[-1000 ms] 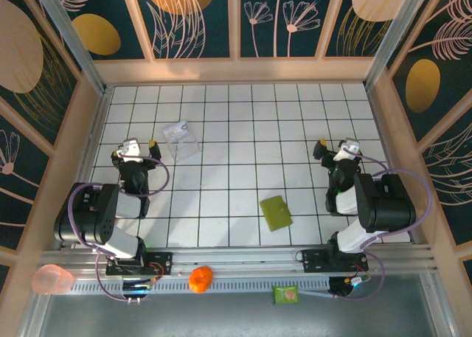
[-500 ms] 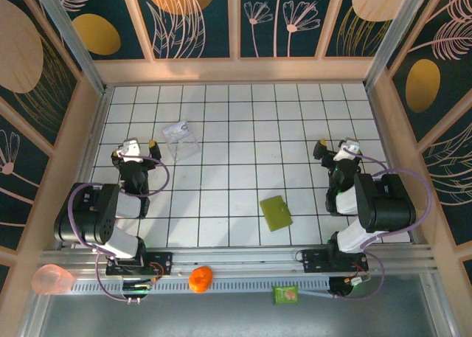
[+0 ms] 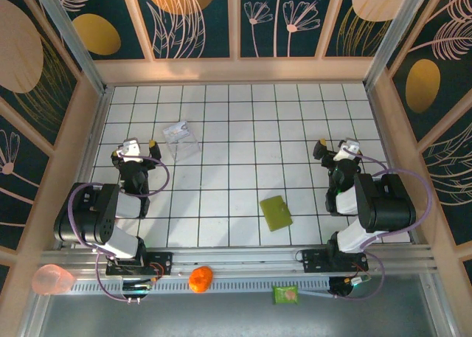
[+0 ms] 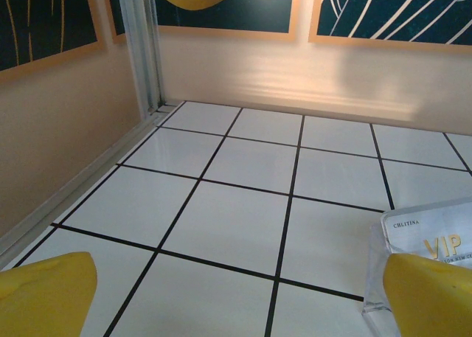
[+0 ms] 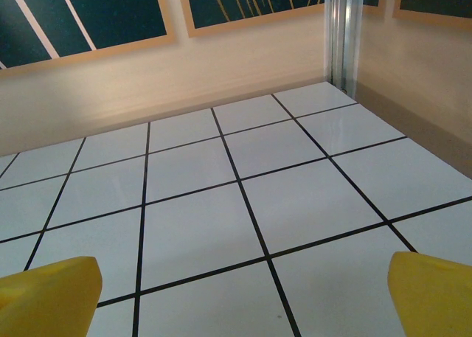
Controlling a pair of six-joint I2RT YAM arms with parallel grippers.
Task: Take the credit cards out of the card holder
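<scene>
Yellow-green card holder lies folded flat on the tiled table, near the right arm, with its long axis near-to-far and the far end leaning left. A pale card lies far-right of the left gripper. That gripper and the right gripper are both spread wide and hold nothing.

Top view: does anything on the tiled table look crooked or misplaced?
The yellow-green card holder lies closed and turned crooked near the front; a pale card lies askew too, well apart from it, toward the far left.
</scene>
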